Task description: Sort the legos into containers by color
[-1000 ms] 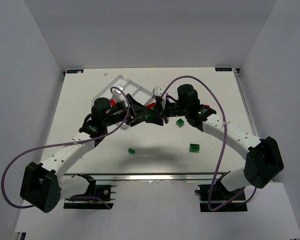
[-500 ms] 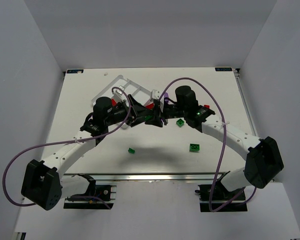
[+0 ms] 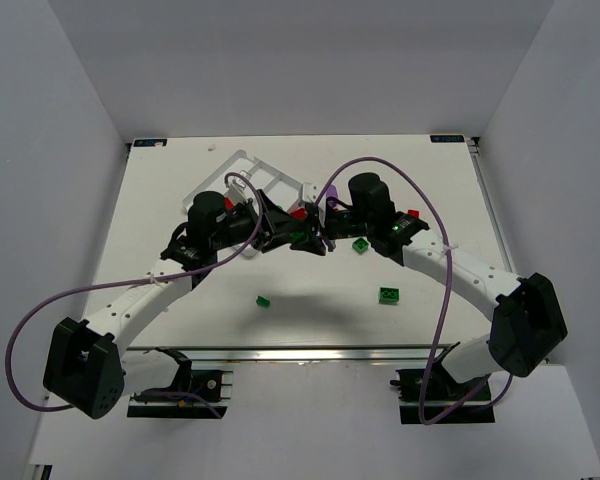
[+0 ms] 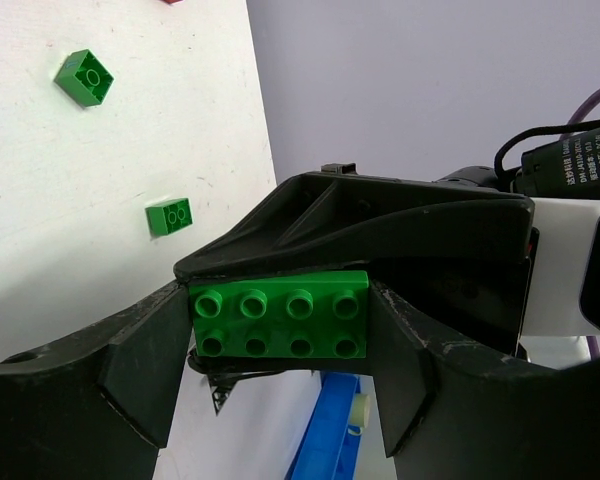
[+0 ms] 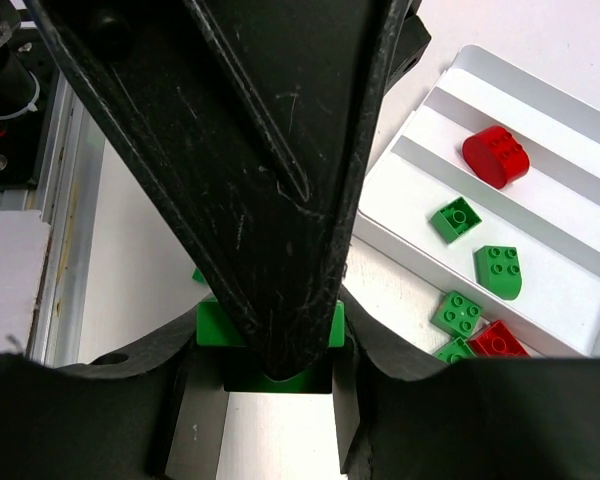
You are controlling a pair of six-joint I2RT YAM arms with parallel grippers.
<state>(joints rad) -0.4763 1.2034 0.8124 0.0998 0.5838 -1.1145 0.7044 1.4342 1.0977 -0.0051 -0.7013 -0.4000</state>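
At the left of the white table (image 3: 180, 300) sits the white tray (image 3: 242, 160). It is smooth plastic with low walls and long slots, and it is turned at a slant. One slot holds a shiny red round brick (image 5: 496, 156). The slot next to it holds a small green square brick (image 5: 455, 219) with one bump and a green brick with a rounded corner (image 5: 499, 270). Just outside the tray wall lie a flat green brick (image 5: 458, 313) and a red brick (image 5: 496, 340), close together. A tiny green brick (image 3: 264, 300) lies alone on the table, nearer the arms. In the middle, up off the table, the left gripper (image 4: 280, 335) holds the big green brick (image 4: 280, 312) tight by its two short ends. This brick is a long block of bright, smooth plastic with eight round bumps in two rows of four. The black fingers (image 4: 140, 370) that grip it are scuffed and wedge-shaped. The right gripper (image 5: 268, 375) comes in from the other side and pinches the same brick between its own dark fingers. Farther right, two more green bricks (image 3: 360, 243) (image 3: 389, 294) lie flat on the table, well apart from the tray.
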